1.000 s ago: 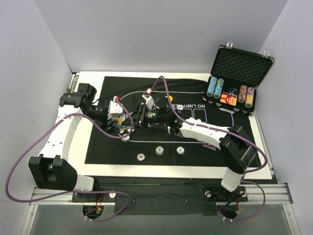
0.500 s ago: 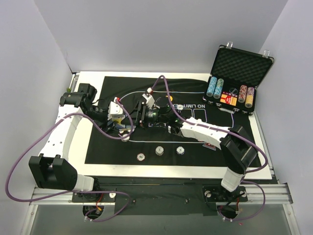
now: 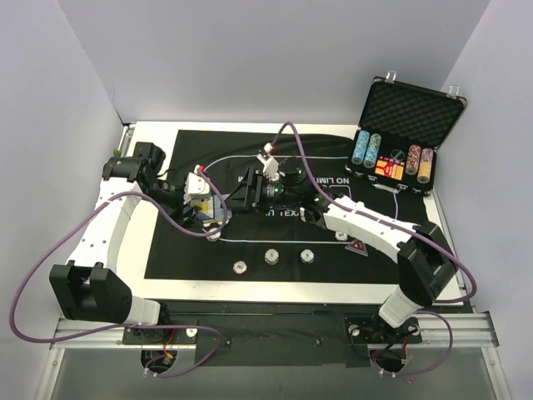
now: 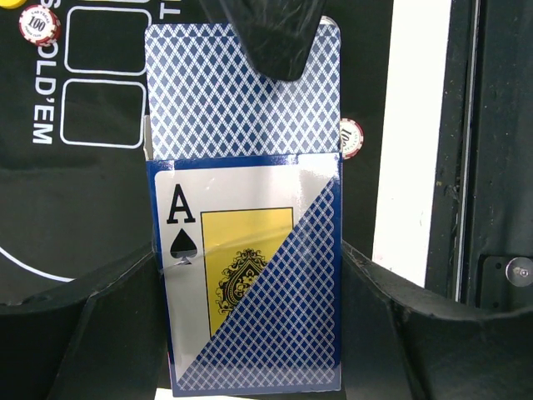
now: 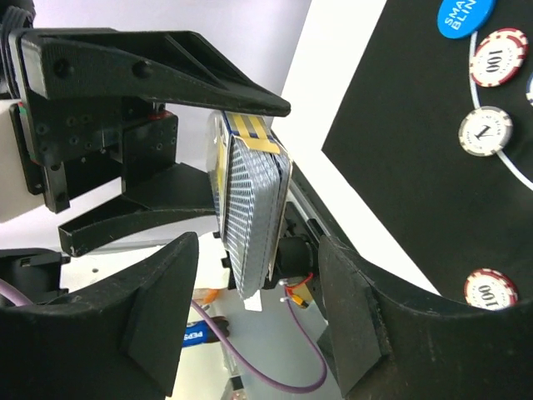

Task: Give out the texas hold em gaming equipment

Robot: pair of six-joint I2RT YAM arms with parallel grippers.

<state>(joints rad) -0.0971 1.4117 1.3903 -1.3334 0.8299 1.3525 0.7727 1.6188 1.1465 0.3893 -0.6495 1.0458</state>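
My left gripper (image 3: 210,208) is shut on a blue card box (image 4: 250,283) printed with an ace of spades, its two fingers pressing the box's sides. Blue-backed playing cards (image 4: 241,100) stick out of the box's open end. My right gripper (image 5: 258,308) is open, its jaws standing either side of the deck's end (image 5: 250,217) without touching it. In the top view the right gripper (image 3: 239,198) faces the left one over the mat. Three white-edged poker chips (image 3: 271,257) lie in a row near the mat's front. A red triangle marker (image 3: 358,247) lies at the right.
The black mat (image 3: 191,250) covers the white table (image 3: 158,133). An open metal case (image 3: 410,112) with tall chip columns (image 3: 366,150) stands at the back right. A blue disc (image 5: 465,15) and chips (image 5: 485,131) lie on the mat. Purple cables loop over both arms.
My right arm has shifted to the right and its wrist has drawn back a little from the left gripper. The left arm and the card box have stayed put.
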